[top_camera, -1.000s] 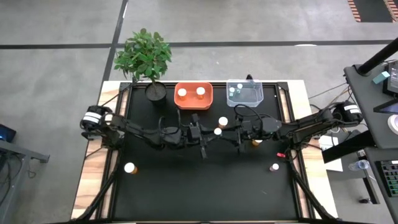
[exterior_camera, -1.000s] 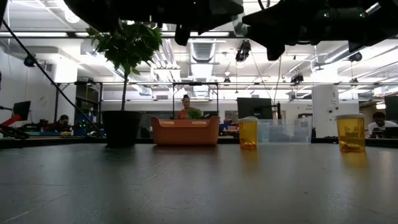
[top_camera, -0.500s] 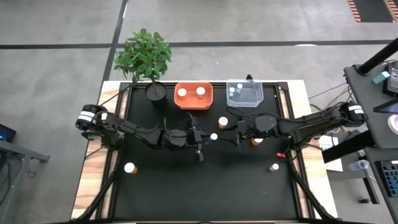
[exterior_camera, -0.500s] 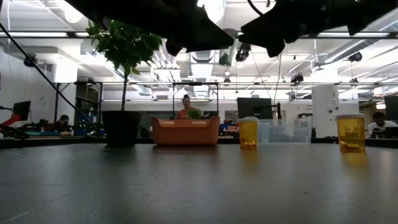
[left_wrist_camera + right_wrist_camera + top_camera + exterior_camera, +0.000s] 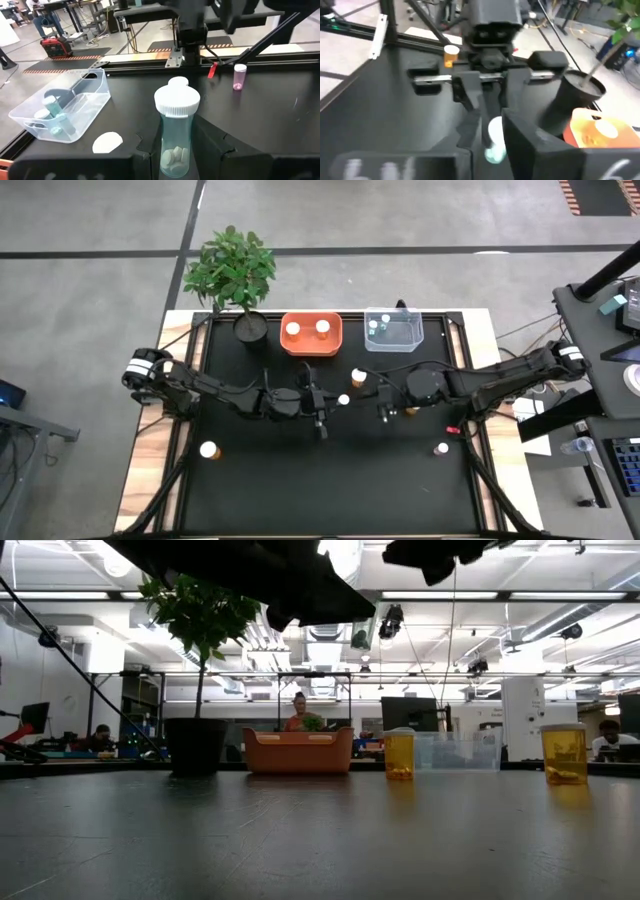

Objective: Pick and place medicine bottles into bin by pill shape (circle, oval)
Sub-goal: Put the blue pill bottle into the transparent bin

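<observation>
L gripper (image 5: pixel 175 155) shut on clear bottle (image 5: pixel 176 131), centre frame; light, stiff, slippery; grip mid-body; R gripper (image 5: pixel 384 412) open, empty.

Left gripper (image 5: pixel 487 117) holds a white-capped bottle (image 5: pixel 495 137) beside orange bin (image 5: pixel 597 131)

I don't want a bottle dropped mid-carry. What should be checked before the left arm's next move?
1. Left gripper jaws closed on the small clear bottle with white ribbed cap: ok.
2. Bottle upright: ok.
3. Pills readable, round and white: ok.
4. Clear plastic bin has free room: ok.
5. Right gripper apart from the bottle: ok.
6. Height over the amber bottle with white cap standing towards the bin: cannot tell.
</observation>
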`<state>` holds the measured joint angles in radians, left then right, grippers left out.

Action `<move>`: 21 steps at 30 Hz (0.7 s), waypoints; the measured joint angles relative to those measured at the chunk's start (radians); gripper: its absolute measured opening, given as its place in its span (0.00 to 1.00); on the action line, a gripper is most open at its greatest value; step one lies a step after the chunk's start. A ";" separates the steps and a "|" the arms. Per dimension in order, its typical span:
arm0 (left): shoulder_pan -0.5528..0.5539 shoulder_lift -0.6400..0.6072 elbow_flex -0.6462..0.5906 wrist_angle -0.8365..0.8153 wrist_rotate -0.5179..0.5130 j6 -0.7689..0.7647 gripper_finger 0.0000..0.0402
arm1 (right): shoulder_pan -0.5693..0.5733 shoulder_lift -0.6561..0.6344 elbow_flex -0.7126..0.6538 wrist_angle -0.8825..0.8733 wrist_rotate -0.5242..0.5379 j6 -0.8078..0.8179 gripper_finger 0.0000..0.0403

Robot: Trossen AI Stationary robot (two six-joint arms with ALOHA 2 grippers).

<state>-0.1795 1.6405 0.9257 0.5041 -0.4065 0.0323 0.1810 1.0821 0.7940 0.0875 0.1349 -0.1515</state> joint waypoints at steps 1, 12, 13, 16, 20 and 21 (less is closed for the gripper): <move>0.000 0.000 0.000 0.000 0.000 0.000 0.17 | 0.004 0.002 0.000 0.000 0.000 0.000 0.14; 0.000 0.001 0.000 0.001 0.000 0.000 0.17 | 0.008 0.051 0.000 -0.003 0.127 0.052 0.43; 0.000 0.001 0.000 0.001 0.000 0.000 0.17 | 0.008 0.055 0.000 0.000 0.139 0.062 0.47; 0.000 0.001 0.000 0.010 0.000 0.001 0.17 | 0.008 0.064 0.001 -0.001 0.146 0.086 0.58; 0.001 0.001 0.000 0.010 0.000 0.001 0.17 | 0.008 0.087 0.001 0.017 0.146 0.110 0.65; 0.001 0.001 0.000 0.011 0.000 0.001 0.17 | 0.008 0.095 0.001 0.032 0.146 0.115 0.66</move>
<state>-0.1787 1.6413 0.9257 0.5148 -0.4065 0.0334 0.1891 1.1776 0.7952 0.1194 0.2806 -0.0364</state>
